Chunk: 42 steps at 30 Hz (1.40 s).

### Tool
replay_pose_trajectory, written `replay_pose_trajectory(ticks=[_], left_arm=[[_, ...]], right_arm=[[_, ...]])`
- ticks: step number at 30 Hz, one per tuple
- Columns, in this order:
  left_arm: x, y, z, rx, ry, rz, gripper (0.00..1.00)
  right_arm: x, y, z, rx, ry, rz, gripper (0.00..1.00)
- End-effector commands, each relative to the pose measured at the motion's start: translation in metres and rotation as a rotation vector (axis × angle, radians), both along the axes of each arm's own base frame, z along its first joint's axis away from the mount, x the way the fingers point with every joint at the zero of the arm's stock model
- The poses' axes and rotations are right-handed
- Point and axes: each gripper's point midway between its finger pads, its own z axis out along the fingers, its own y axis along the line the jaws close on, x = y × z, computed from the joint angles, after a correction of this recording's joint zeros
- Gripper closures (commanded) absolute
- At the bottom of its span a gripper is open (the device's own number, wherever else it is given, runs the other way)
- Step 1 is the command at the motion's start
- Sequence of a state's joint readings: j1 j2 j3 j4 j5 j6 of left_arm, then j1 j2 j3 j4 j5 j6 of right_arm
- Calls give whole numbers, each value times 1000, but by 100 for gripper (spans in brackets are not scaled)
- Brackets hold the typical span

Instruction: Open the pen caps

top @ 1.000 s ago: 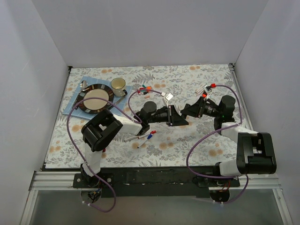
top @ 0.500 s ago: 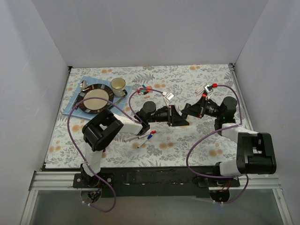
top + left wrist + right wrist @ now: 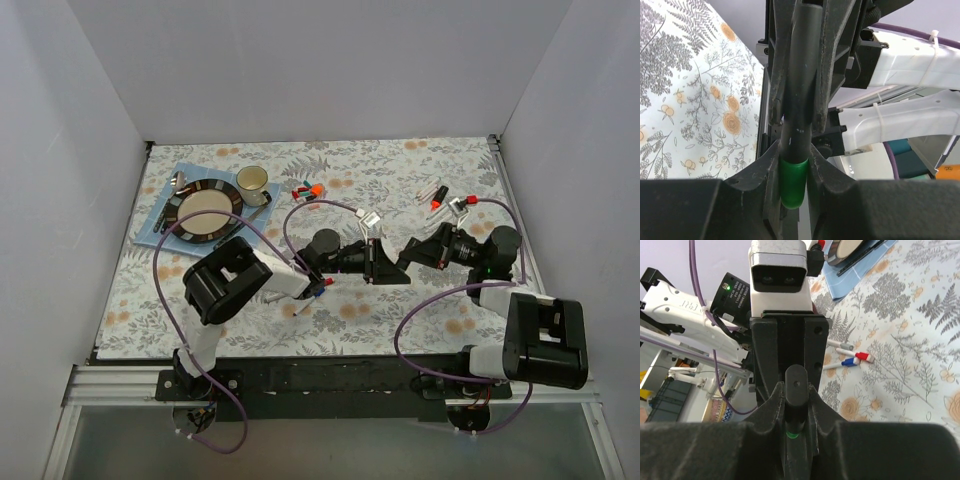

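Plate (image 3: 205, 208) and cup (image 3: 251, 182) sit far left on a blue mat (image 3: 150, 215). Loose pens (image 3: 312, 293) lie beside the left arm. Mid-table, left gripper (image 3: 792, 155) is clamped on green cap (image 3: 793, 182). Right gripper (image 3: 795, 390) is clamped on black marker (image 3: 802, 75) (tips nearly touching). Red caps (image 3: 437, 204) lie near the cup. Floral cloth (image 3: 400, 170), white walls (image 3: 320, 70).

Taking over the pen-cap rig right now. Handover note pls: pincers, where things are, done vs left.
Grip: left pincer shut on the green cap of a black marker; right pincer shut on the black marker's body, arms meeting mid-table.
Done: some pens already uncapped; green cap looks still seated.
Elsewhere: two white pens, red cap and blue cap on, lie near the left arm; red-tipped pen at far right and small coloured caps by the cup.
Left: pull the green cap off, then do the others.
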State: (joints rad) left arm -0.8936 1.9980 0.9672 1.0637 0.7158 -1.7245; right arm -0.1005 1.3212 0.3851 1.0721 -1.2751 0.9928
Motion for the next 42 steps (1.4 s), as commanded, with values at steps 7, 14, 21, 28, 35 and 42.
replay_pose_trajectory(ticks=[7,14,21,28,35,42], left_arm=[[-85,50,-56,229,40,-199,100],[-104,66,-66,251,50,-205,100],[-89,61,-43,222,-63,-108,94],[-43,47,-10,246,-343,41,57],[-1,68,8,280,-513,222,26],[-6,99,42,149,-639,268,2]], right_arm=[[47,-74,40,-53,-317,-396,99],[48,-82,40,-46,-309,-433,99],[48,-82,34,-40,-273,-415,99],[33,-42,36,-59,-306,-247,99],[0,1,54,-61,-433,-48,99],[-35,30,63,-56,-546,122,99]])
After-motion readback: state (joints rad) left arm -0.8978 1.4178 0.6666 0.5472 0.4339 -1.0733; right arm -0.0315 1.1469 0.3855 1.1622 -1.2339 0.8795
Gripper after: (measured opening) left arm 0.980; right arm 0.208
